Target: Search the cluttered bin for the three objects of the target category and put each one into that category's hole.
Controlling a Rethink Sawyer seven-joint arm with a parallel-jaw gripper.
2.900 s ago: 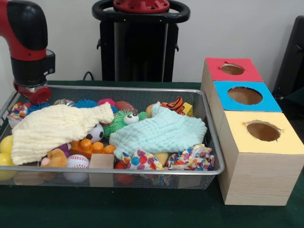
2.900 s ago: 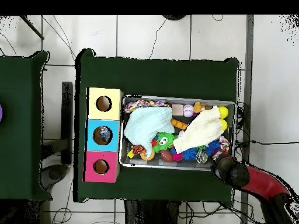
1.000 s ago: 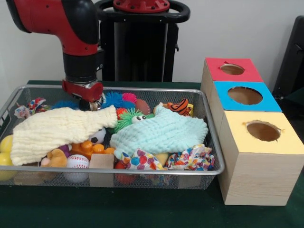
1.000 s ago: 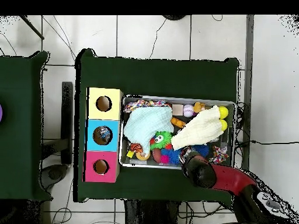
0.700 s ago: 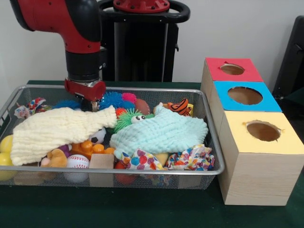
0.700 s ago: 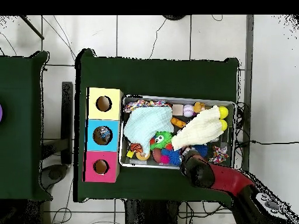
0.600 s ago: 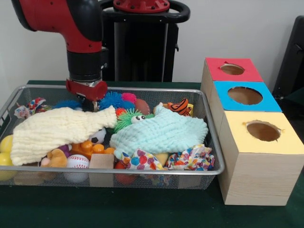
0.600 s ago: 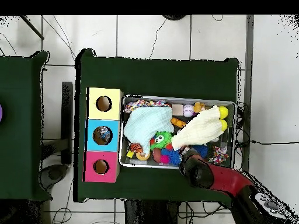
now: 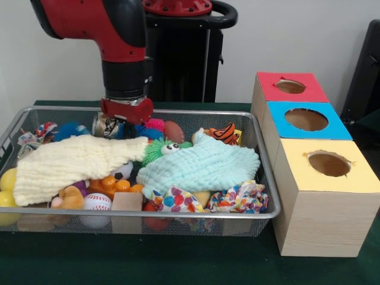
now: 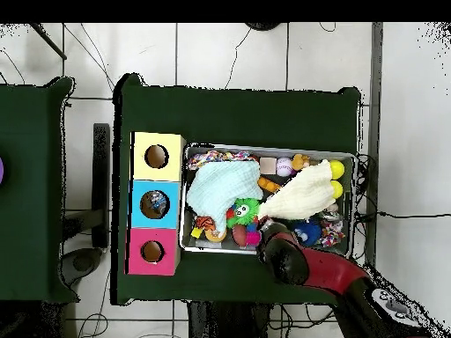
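Note:
A wire mesh bin [image 9: 270,196] holds a jumble of toys. A pale yellow cloth [image 9: 71,163] covers its left half and a mint cloth [image 9: 199,166] covers the middle right. Between them lies a green spiky toy with eyes [image 9: 160,149]. My gripper [image 9: 126,126] hangs at the bin's back, just behind the yellow cloth's upper corner, beside a pink spiky ball [image 9: 155,124]; its tips are hidden. From above, the gripper [image 10: 269,236] is at the bin's near rim by the green toy [image 10: 245,211]. The red [image 9: 291,86], blue [image 9: 306,119] and yellow [image 9: 328,163] hole boxes stand to the bin's right.
Also in the bin: a blue spiky ball [image 9: 68,129], brown football [image 9: 173,130], tiger toy [image 9: 222,132], orange toy [image 9: 113,185], baseball [image 9: 97,203], wooden block [image 9: 126,202], yellow balls [image 9: 7,181] and patterned cloth pieces [image 9: 240,199]. Green felt [image 9: 178,261] covers the table.
The arm has slid rightward in the front view along the bin's back, from the far left corner to the pink spiky ball. The blue spiky ball now shows to its left.

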